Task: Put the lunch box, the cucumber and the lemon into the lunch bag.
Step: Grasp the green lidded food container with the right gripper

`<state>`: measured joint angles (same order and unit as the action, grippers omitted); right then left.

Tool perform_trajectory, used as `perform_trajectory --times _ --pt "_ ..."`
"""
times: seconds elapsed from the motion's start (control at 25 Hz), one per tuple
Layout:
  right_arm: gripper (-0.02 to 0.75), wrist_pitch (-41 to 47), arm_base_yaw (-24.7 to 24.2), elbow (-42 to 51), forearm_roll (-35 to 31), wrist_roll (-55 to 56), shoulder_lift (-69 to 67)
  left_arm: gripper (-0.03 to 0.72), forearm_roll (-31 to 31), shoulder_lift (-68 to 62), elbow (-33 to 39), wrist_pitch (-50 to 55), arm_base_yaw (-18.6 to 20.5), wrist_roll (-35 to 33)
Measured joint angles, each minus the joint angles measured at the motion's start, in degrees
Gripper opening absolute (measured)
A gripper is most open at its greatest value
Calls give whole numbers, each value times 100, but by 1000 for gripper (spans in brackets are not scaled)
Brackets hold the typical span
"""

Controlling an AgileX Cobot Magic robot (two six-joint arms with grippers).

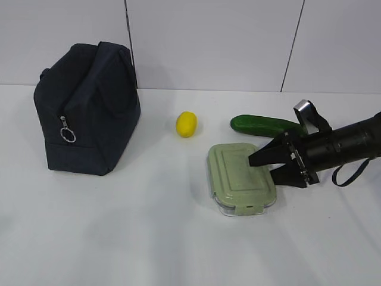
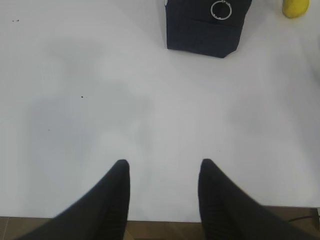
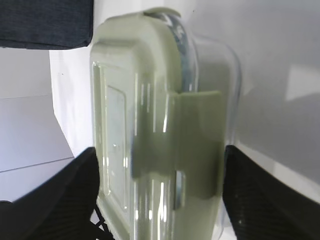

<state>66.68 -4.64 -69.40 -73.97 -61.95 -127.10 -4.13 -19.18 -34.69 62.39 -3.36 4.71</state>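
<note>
The lunch box (image 1: 238,176), clear with a sage-green clip lid, lies right of centre on the white table. My right gripper (image 1: 265,170) comes in from the right and is open around its right end. In the right wrist view the lunch box (image 3: 160,125) is seen edge-on, and my right gripper (image 3: 160,150) has one finger by the lid and the other by the clear base. The cucumber (image 1: 262,124) lies just behind, the lemon (image 1: 186,124) left of it. The navy lunch bag (image 1: 86,107) stands at the far left. My left gripper (image 2: 164,162) is open over bare table.
The lunch bag (image 2: 205,25) with its silver ring pull (image 2: 221,10) and the lemon (image 2: 295,7) show at the top of the left wrist view. The table's front edge (image 2: 160,220) runs just below the left fingers. A tiled wall (image 1: 208,42) stands behind the table.
</note>
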Motion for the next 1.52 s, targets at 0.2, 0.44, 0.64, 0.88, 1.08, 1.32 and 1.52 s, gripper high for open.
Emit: perform_trajectory --times 0.2,0.44,0.64,0.88,1.08,1.32,1.52 --pt "590 0 0 -126 12 0 0 320 0 0 0 0 0 0" --pt "590 0 0 -130 46 0 0 320 0 0 0 0 0 0" --pt "590 0 0 -130 88 0 0 320 0 0 0 0 0 0" --pt "590 -8 148 -232 105 11 -211 320 0 0 0 0 0 0" --pt "590 -8 220 -319 126 34 -284 320 0 0 0 0 0 0" --pt "590 -8 219 -318 126 34 -284 320 0 0 0 0 0 0" --pt "574 -8 219 -318 135 34 -284 320 0 0 0 0 0 0"
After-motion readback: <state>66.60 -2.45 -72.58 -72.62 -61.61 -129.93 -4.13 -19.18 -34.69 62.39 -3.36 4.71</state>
